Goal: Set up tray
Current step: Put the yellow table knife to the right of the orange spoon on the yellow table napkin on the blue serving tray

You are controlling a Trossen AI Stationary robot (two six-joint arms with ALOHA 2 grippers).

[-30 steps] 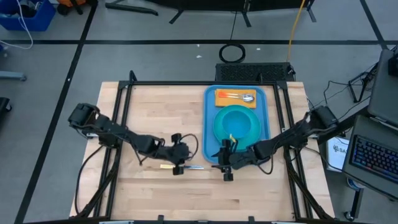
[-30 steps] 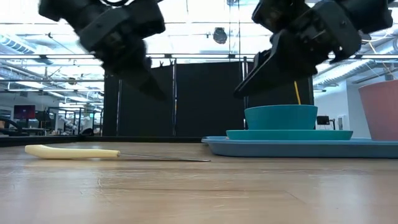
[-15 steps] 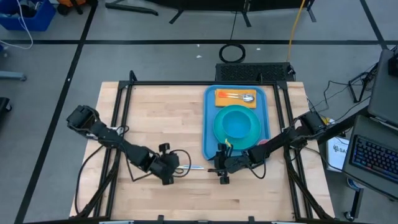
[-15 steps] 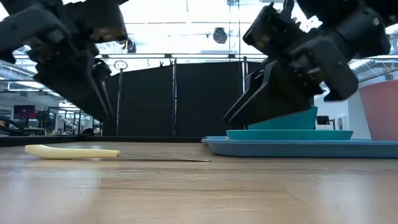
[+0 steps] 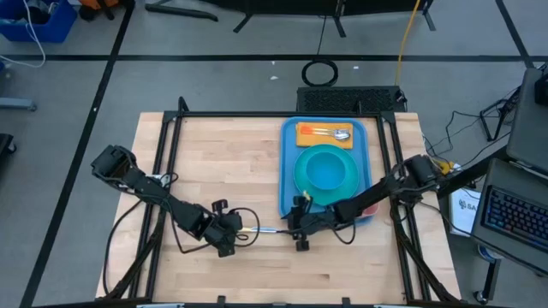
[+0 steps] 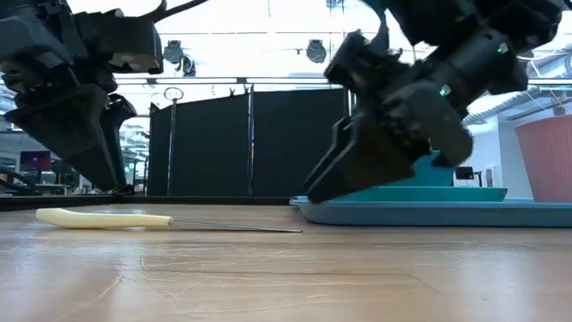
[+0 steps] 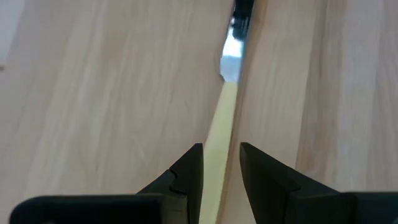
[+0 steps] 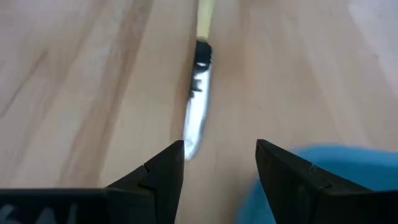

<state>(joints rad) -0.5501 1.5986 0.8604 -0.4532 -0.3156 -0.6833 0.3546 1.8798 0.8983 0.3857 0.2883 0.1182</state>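
Table (image 5: 214, 154): we see a light wooden top filling the middle of the high view, with a black frame around it.
Tray (image 5: 288, 162): we find the blue tray in the right half of the table in the high view, flat on the wood; in the low view its rim (image 6: 429, 211) runs along the right side of the frame.
Plate (image 5: 326, 168): we see a round turquoise plate lying in the tray, in its lower half in the high view.
Napkin (image 5: 306, 134): we see a yellow-orange napkin at the tray's top end in the high view, with a spoon (image 5: 334, 133) lying on it.
Knife (image 6: 103, 217): we see it flat on the bare wood, left of the tray, pale yellow handle to the left and thin metal blade pointing right toward the tray.
Left claw (image 7: 221, 163): we see its two fingers apart with the knife's yellow handle (image 7: 217, 134) running between them; whether they touch the handle we cannot tell. In the high view this claw (image 5: 228, 235) sits low over the wood, lower middle of the frame.
Right claw (image 8: 220, 158): we see its fingers about half open and holding nothing, low over the knife's blade (image 8: 196, 118) just beside the tray's lower left corner; in the high view it (image 5: 298, 229) is at centre bottom.
Cup (image 6: 545, 161): we see a pink cup at the low view's right edge.
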